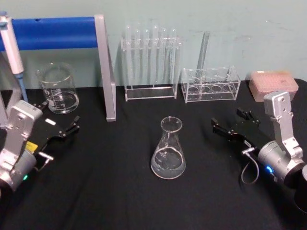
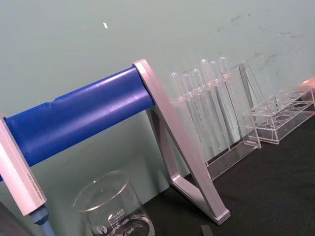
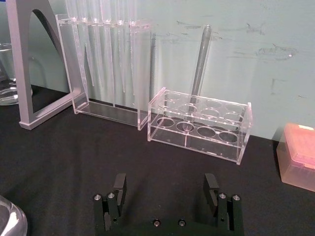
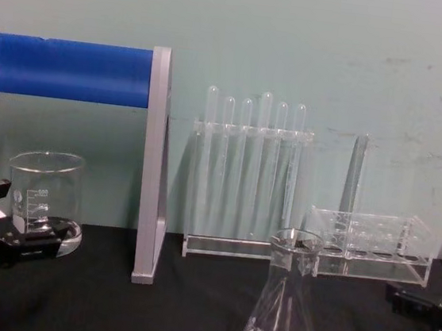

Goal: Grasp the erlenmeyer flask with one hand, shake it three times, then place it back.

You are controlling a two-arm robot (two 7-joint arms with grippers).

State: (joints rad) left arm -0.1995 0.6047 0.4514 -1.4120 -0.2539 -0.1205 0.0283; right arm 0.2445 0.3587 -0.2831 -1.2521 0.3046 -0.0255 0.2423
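A: Head view first. Where is the erlenmeyer flask [image 1: 168, 149]?

B: Upright on the black table [image 1: 120, 191], near the middle, with nothing touching it. The right gripper [image 1: 231, 125] sits to its right, well apart, fingers spread wide and empty, pointing toward the racks at the back. The left gripper [image 1: 65, 130] is at the left, also spread and empty, just in front of the glass beaker [image 1: 59, 89].

A: And farther back?

B: A blue bar stand [image 1: 57, 32] at far left, a tall rack of test tubes [image 1: 149, 62] in the middle, a low clear rack [image 1: 210, 85] with one tube standing in it to the right, and a pink tip box [image 1: 272, 84] at far right.

A: Left wrist view?

B: The blue bar stand [image 2: 78, 115] runs across, the beaker [image 2: 112, 206] below it, the tall tube rack [image 2: 211, 108] and low rack [image 2: 280, 115] beyond. I cannot tell the fingers from this one.

A: Right wrist view?

B: The right gripper's [image 3: 167, 189] two black fingers [image 3: 119, 189] stand far apart with only bare table between them. The low rack [image 3: 199, 123] lies ahead, and the tip box [image 3: 298, 157] off to the side. The flask's [image 3: 10, 216] base peeks in at a corner.

A: Chest view?

B: The flask [image 4: 284, 308] stands close, centre-right, its neck before the low rack [image 4: 372, 243]. The left gripper [image 4: 7, 217] is at the left edge beside the beaker [image 4: 45, 201], open.
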